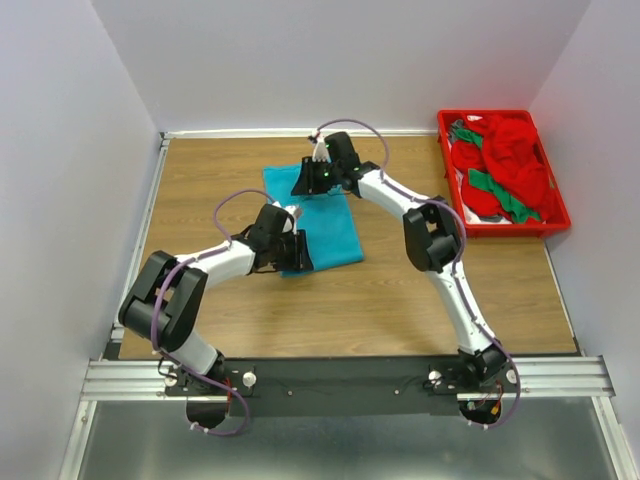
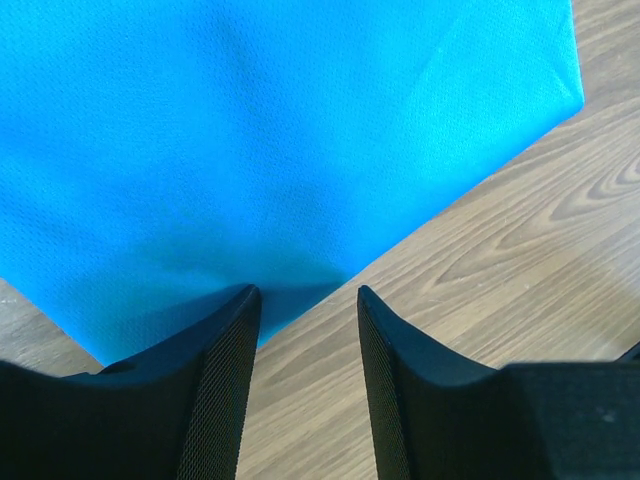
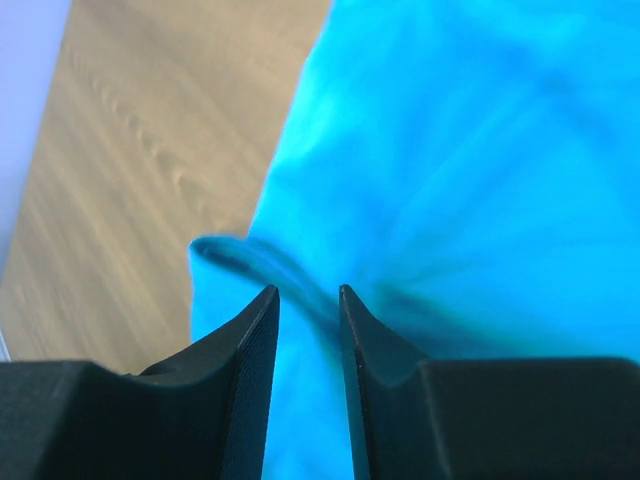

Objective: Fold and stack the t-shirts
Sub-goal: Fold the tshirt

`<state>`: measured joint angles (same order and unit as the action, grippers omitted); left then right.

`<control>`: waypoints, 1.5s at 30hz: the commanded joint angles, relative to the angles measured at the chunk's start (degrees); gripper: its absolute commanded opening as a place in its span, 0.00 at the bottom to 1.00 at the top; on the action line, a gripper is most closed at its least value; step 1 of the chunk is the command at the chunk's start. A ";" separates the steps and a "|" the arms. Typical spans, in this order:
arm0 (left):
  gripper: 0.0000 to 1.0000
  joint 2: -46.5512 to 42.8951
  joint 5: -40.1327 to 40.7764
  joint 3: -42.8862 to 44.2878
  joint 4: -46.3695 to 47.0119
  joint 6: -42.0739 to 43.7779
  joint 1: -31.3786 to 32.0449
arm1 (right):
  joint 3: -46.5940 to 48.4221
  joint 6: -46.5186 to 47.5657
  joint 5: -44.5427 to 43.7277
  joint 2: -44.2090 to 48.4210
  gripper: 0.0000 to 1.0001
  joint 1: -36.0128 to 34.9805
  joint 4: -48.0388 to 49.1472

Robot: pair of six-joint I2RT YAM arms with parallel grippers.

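The teal t-shirt (image 1: 325, 225) lies partly folded on the wooden table (image 1: 400, 290), left of centre, with both arms working its left side. The other red and green t-shirts (image 1: 505, 165) sit heaped in the red tray (image 1: 555, 215) at the far right, well apart.

The right gripper (image 3: 308, 298) is over the far part of the shirt, in from the corner. Its jaws are nearly together on a raised ridge of cloth, and creases fan out from the pinch, but the jaws are opening, so I judge it has let go of the fabric. The left gripper (image 2: 308, 300) is at the near left edge with its jaws moderately apart and nothing clamped. The hem runs into the gap, 1 fingertip (image 2: 240, 310) over cloth and the other over bare wood.

The step in hand looks like taking the 2 near corners for a fold away from me.
- The left jaws should close on the hem itself, low enough to catch every layer.
- Both hands should then lift together and level, so the edge stays taut.
- Carrying it to the far side evenly should line the edges up, without dragging the layer beneath.
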<state>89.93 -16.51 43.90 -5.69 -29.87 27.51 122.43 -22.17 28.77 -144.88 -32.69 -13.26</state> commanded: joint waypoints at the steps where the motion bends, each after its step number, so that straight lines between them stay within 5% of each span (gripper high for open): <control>1: 0.52 -2.39 0.86 -0.22 -1.60 0.16 0.35 | 4.48 -4.01 -1.36 -2.52 0.40 4.47 0.25; 5: 0.54 -6.68 3.24 2.94 -3.53 -0.19 -0.26 | -1.04 -3.06 1.19 6.87 0.43 6.40 0.34; 12: 0.57 -16.89 2.19 6.47 -1.34 -2.83 -5.62 | -25.72 -0.77 12.41 28.47 0.43 8.25 1.74; 22: 0.56 -11.54 -16.00 -5.57 14.47 -8.19 -9.58 | -59.31 -8.32 23.07 37.83 0.43 8.60 21.85; 30: 0.55 -2.49 -16.45 -7.51 16.68 -7.40 -10.98 | -68.81 -16.23 29.40 29.05 0.42 13.16 39.78; 38: 0.55 0.86 -16.53 -10.49 15.98 -6.87 -13.00 | -72.94 -16.41 29.32 21.31 0.41 17.66 39.80; 43: 0.55 -1.24 -16.71 -11.99 15.10 -6.43 -14.41 | -75.41 -16.50 27.31 28.58 0.42 17.83 38.84; 45: 0.55 -3.87 -15.92 -11.47 13.53 -6.17 -14.50 | -73.15 -13.62 24.07 34.91 0.42 17.40 30.90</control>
<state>89.30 -32.88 33.41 11.42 -37.39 13.96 48.47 -40.03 59.68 -116.16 -15.27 26.70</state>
